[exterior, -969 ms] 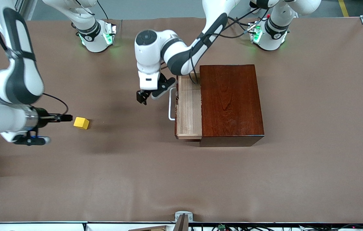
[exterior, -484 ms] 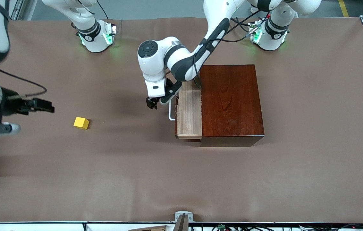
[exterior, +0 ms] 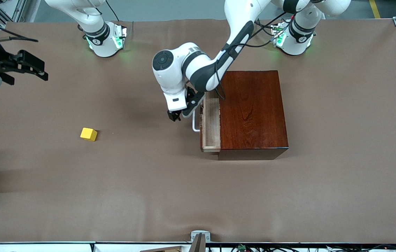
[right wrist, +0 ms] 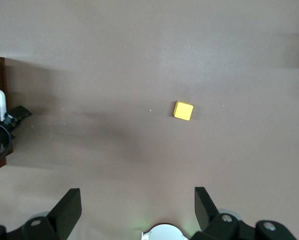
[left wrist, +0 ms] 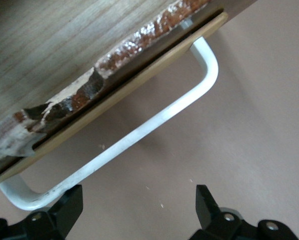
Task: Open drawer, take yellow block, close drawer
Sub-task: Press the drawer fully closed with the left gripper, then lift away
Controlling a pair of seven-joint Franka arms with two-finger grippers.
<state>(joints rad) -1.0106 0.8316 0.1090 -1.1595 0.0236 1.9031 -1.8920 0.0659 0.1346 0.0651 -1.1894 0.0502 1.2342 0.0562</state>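
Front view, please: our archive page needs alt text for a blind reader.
The left gripper is at the white handle of the partly open drawer in a reddish-brown wooden box. The yellow block lies on the brown table toward the right arm's end; the right gripper, open, hangs above that end.

bright even light, soft shadows, sharp
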